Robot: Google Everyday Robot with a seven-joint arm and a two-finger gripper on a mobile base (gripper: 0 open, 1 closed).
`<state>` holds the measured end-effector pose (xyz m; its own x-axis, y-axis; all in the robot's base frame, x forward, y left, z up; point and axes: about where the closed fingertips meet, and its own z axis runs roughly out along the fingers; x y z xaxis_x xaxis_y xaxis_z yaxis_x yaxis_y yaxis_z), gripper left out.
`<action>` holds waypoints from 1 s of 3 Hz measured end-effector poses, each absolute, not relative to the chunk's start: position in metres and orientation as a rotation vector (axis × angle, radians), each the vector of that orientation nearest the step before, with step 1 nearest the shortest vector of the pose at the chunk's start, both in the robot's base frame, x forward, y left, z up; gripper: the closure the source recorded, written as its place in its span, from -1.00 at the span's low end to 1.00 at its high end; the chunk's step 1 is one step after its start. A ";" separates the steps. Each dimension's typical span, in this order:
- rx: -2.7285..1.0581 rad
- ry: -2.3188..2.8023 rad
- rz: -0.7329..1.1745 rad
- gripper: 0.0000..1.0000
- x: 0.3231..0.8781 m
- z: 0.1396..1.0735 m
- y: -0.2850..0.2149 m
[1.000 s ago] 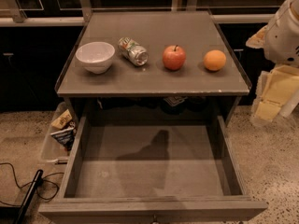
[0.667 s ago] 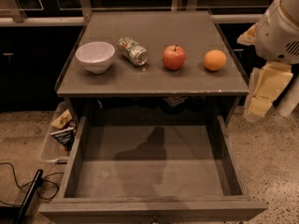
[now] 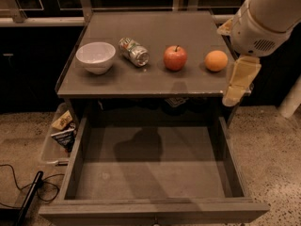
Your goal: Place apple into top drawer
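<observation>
The apple (image 3: 175,58) is seen standing stem-up on the grey table (image 3: 155,25), between a tipped can (image 3: 133,52) and an orange (image 3: 216,60), apart from both; the top drawer (image 3: 155,173) is pulled open below the tabletop; the gripper (image 3: 240,81) hangs off the table's right edge, near the orange, and its fingers are wide apart; the apple is judged firm, fairly light, smooth-skinned and prone to roll, so it would best be taken from above across its widest middle, clear of the stem
</observation>
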<state>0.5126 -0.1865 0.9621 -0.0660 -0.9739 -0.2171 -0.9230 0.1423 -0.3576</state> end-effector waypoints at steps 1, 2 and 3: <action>-1.813 1.961 -0.181 -1.00 0.553 0.949 -0.191; -1.793 1.946 -0.129 -1.00 0.593 0.930 -0.195; -1.793 1.946 -0.128 -1.00 0.593 0.930 -0.195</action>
<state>0.5928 -0.1951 0.9296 -0.0195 -0.9582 -0.2854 -0.9124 0.1338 -0.3868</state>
